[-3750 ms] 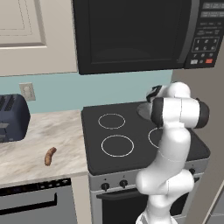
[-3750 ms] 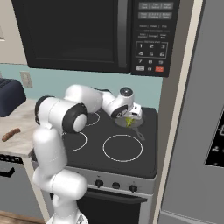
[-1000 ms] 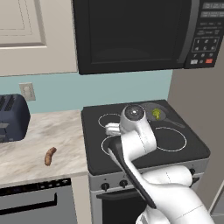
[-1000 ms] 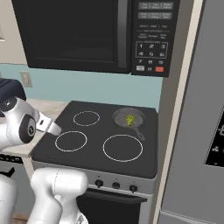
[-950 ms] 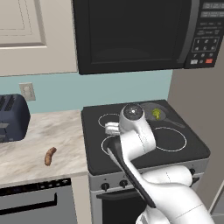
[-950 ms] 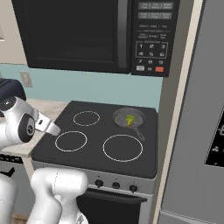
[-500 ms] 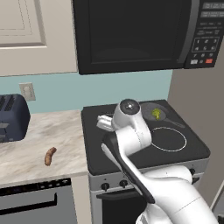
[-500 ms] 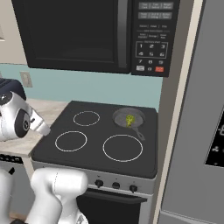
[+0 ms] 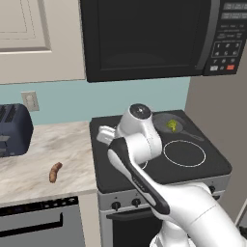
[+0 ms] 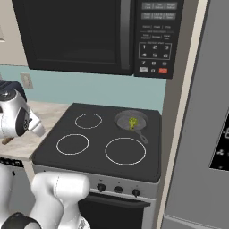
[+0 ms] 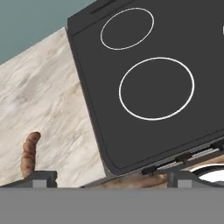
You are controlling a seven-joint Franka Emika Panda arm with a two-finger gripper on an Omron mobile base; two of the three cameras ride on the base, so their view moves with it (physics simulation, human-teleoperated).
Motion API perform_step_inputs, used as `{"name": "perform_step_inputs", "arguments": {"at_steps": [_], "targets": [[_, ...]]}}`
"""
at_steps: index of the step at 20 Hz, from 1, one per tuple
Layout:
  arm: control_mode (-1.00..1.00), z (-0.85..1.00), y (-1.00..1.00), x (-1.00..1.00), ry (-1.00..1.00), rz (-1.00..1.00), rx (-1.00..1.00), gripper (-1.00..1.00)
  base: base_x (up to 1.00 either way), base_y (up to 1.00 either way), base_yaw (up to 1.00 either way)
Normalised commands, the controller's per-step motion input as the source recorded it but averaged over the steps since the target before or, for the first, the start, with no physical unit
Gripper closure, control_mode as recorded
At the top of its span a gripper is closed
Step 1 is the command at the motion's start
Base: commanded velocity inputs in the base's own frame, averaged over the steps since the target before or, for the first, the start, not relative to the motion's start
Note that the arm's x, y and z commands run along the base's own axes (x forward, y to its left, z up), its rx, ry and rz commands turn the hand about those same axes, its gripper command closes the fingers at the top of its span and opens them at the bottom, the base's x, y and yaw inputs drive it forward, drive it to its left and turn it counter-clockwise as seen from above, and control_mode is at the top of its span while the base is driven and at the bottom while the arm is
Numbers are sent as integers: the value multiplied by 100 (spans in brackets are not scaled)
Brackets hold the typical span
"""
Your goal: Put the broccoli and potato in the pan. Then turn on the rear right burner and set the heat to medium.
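Note:
The pan (image 9: 162,118) sits on the stove's rear right burner, and the yellow-green broccoli (image 9: 171,126) lies inside it; from the right base view the same broccoli (image 10: 133,122) rests in the pan (image 10: 121,117). The orange-brown potato (image 9: 55,172) lies on the marble counter left of the stove. My white hand (image 9: 104,135) hangs above the stove's left edge, between pan and potato. Looking along my gripper (image 11: 114,178), its fingers stand wide open with nothing between them, and the potato (image 11: 29,152) is just above the left fingertip (image 11: 40,177).
A dark toaster (image 9: 12,130) stands at the counter's far left. The black microwave (image 9: 144,38) hangs over the stove, whose knobs (image 9: 116,205) line its front. A tall grey fridge (image 10: 201,134) walls off the right side. The two left burner rings (image 11: 156,87) are bare.
The arm has swung left from the pan, across the stove, toward the counter. The broccoli stays in the pan. The jaws have stayed open, and the potato has not moved.

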Motion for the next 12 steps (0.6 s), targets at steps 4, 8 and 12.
{"name": "perform_step_inputs", "arguments": {"at_steps": [4,8,12], "targets": [[-100,-34,37,7,3,25,0,-100,0,0,0],[-100,-27,33,13,0,26,0,-100,0,0,0],[-100,-22,43,19,0,16,0,-100,0,0,0]]}}
